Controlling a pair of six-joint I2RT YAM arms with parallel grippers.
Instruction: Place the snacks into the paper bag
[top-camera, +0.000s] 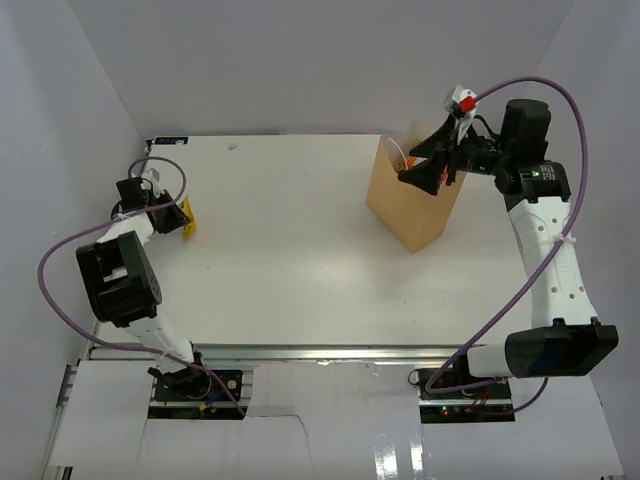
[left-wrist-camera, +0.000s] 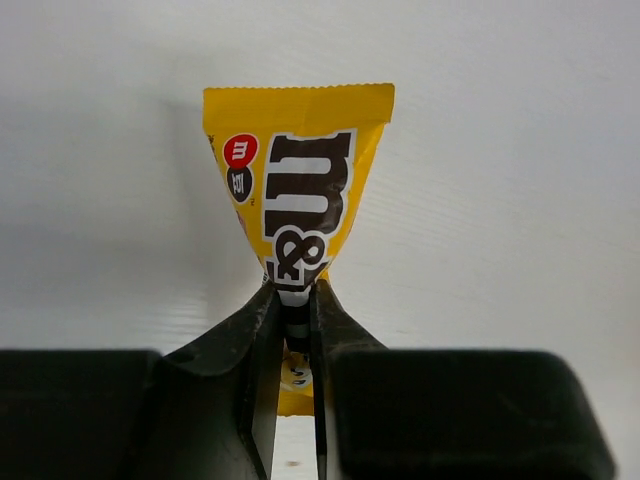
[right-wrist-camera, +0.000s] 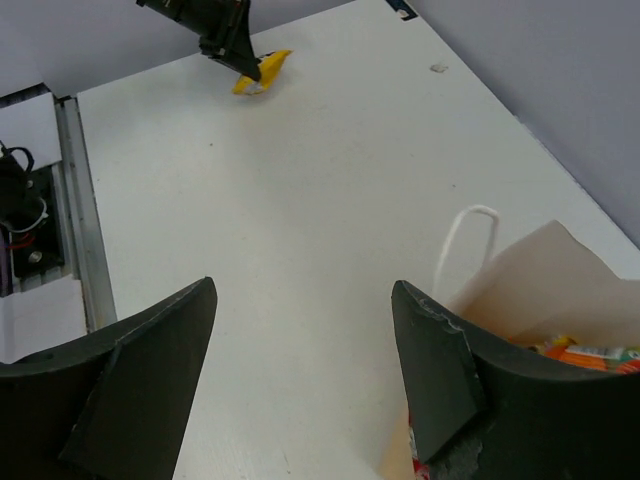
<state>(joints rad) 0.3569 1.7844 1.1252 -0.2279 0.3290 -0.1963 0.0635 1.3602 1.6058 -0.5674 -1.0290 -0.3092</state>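
A tan paper bag (top-camera: 412, 205) stands upright at the far right of the table; it also shows in the right wrist view (right-wrist-camera: 545, 290), with a white cord handle (right-wrist-camera: 468, 240) and orange snack packets (right-wrist-camera: 580, 352) inside. My left gripper (left-wrist-camera: 292, 290) is shut on a yellow packet (left-wrist-camera: 300, 185) at the table's far left edge; the packet also shows in the top view (top-camera: 186, 217) and in the right wrist view (right-wrist-camera: 260, 72). My right gripper (right-wrist-camera: 305, 290) is open and empty, held over the bag's mouth (top-camera: 425, 165).
White walls close in the table at the back and sides. The arm bases and a metal rail (top-camera: 320, 352) run along the near edge. Purple cables loop off both arms.
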